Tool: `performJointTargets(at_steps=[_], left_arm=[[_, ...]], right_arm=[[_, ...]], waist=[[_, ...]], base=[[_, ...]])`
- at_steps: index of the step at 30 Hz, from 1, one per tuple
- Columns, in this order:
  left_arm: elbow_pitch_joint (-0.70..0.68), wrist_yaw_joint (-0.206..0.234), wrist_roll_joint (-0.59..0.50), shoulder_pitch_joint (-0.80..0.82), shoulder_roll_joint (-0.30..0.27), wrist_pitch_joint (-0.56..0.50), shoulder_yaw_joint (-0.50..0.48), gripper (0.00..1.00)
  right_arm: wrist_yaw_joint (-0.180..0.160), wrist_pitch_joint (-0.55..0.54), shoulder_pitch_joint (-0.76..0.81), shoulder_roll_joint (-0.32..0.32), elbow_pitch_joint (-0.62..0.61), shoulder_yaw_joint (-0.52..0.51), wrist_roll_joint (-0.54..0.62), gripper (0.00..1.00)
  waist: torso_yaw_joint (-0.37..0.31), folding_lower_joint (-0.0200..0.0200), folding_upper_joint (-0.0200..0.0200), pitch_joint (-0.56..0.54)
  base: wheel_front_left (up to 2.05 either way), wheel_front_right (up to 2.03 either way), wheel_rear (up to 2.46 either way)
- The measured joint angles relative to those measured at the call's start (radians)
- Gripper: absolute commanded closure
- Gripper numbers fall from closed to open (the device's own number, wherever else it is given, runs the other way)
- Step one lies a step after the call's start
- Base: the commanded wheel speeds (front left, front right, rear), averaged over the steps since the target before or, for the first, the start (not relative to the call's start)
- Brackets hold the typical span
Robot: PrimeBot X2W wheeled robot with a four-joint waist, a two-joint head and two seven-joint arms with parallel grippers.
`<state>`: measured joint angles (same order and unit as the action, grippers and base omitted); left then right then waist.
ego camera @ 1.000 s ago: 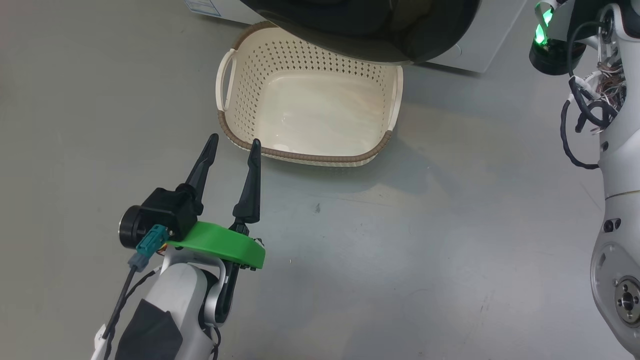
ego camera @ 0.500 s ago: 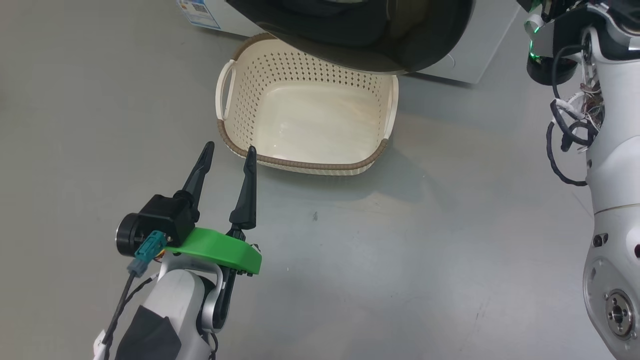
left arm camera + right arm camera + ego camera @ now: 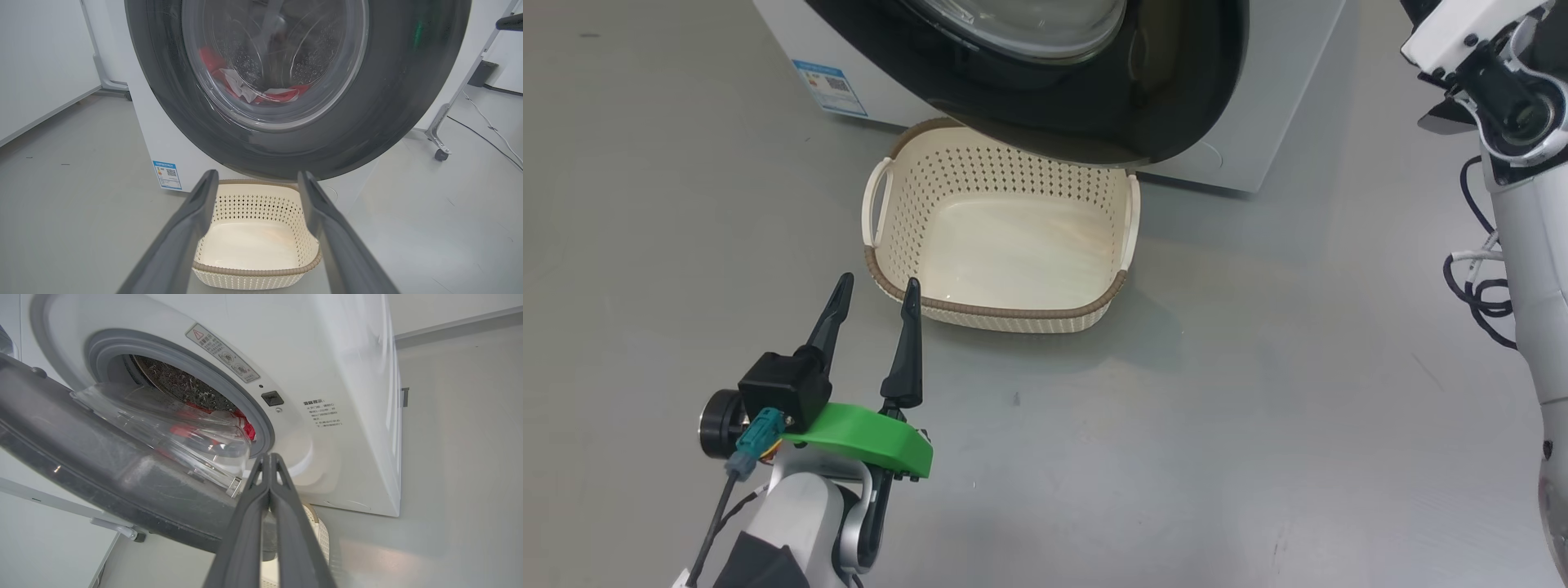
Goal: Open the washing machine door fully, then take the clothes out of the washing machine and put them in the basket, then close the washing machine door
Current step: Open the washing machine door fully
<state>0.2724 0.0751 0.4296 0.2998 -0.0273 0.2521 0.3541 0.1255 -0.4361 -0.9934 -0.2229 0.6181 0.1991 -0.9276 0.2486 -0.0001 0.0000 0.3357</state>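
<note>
The washing machine [image 3: 327,375] stands with its door [image 3: 102,469] partly open, black rim and clear glass bowl swung out over the basket [image 3: 1001,310]. Red clothes [image 3: 245,426] with white trim lie in the drum, also seen through the glass as clothes [image 3: 282,92]. The cream basket [image 3: 253,277] sits empty on the floor under the door [image 3: 294,147]. My left gripper [image 3: 879,282] is open just before the basket's near left corner, holding nothing; the left gripper [image 3: 257,175] frames the basket. My right gripper [image 3: 269,455] is shut and empty out to the right of the door and the machine, clear of both.
A blue label [image 3: 832,86] marks the machine's lower front. A wheeled stand leg [image 3: 439,153] and a floor cable [image 3: 490,130] lie right of the machine. A white wall panel [image 3: 41,61] runs along the left. Grey floor [image 3: 1176,457] spreads around the basket.
The head camera has shifted, so more of the machine front, door glass and label shows. The right arm's wrist has turned at the upper right. The left gripper stays open by the basket.
</note>
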Motion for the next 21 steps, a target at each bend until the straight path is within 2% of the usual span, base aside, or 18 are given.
performJointTargets(at_steps=[5, 11, 21], left_arm=[[-0.001, 0.0, -0.018, -0.008, 0.0, 0.0, -0.031, 0.0], [-0.008, 0.0, -0.029, -0.008, 0.0, 0.0, -0.063, 0.0], [-0.021, -0.001, -0.037, -0.014, -0.001, 0.0, -0.106, 0.0]], right_arm=[[0.0, 0.123, 0.049, -0.041, -0.058, 0.084, 0.129, 1.0], [0.0, 0.262, 0.127, -0.062, -0.135, 0.155, 0.202, 1.0], [0.0, 0.461, 0.277, -0.075, -0.156, 0.148, 0.26, 1.0]], waist=[[-0.026, 0.0, 0.0, -0.032], [-0.058, 0.0, 0.0, -0.06], [-0.096, 0.0, 0.0, -0.088]], base=[[0.0, 0.0, 0.0], [0.0, 0.0, 0.0], [0.0, 0.0, 0.0]])
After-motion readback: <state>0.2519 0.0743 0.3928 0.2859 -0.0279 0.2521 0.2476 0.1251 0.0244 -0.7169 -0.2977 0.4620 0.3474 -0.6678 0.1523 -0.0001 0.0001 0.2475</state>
